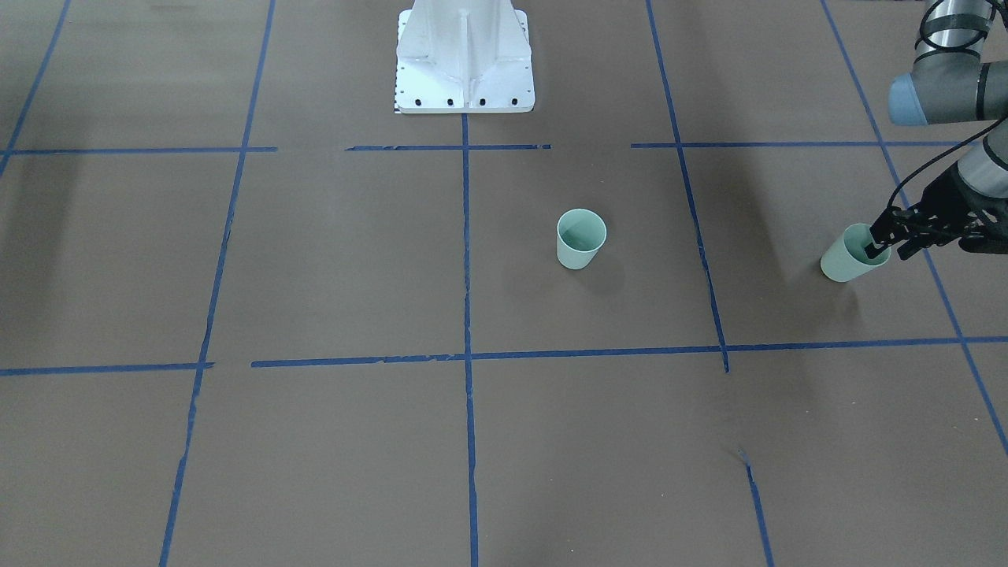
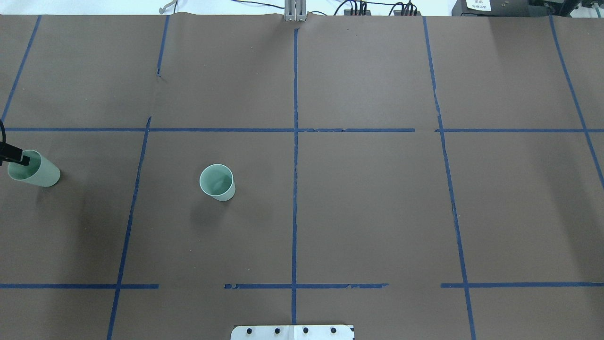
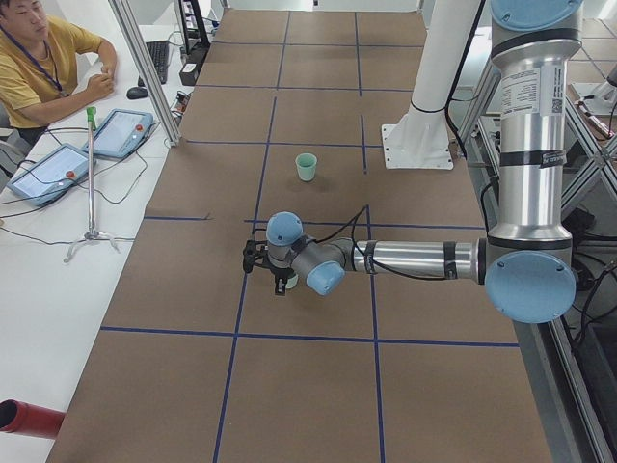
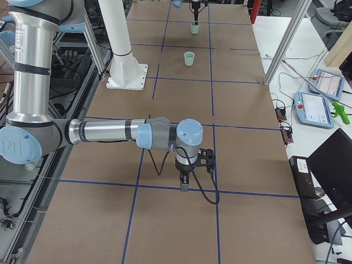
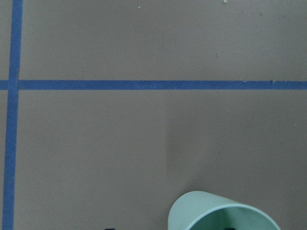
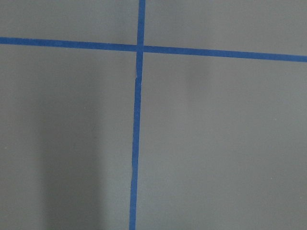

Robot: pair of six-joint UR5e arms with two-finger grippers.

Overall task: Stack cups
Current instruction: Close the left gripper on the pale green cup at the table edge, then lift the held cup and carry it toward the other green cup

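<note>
Two pale mint-green cups stand upright on the brown table. One cup [image 1: 581, 239] is near the middle, also seen in the overhead view [image 2: 217, 182], with no gripper near it. The other cup [image 1: 850, 256] is at my far left [image 2: 37, 169]. My left gripper [image 1: 888, 252] is at this cup's rim, one finger inside the cup and one outside, jaws apart around the wall. The left wrist view shows this cup's rim [image 5: 216, 213] at the bottom edge. My right gripper [image 4: 184, 184] shows only in the exterior right view, far from both cups; I cannot tell whether it is open or closed.
The robot's white pedestal [image 1: 465, 55] stands at the table's back middle. Blue tape lines [image 2: 295, 141] divide the brown surface into squares. Operator tablets [image 4: 322, 96] and cables lie off the table's far side.
</note>
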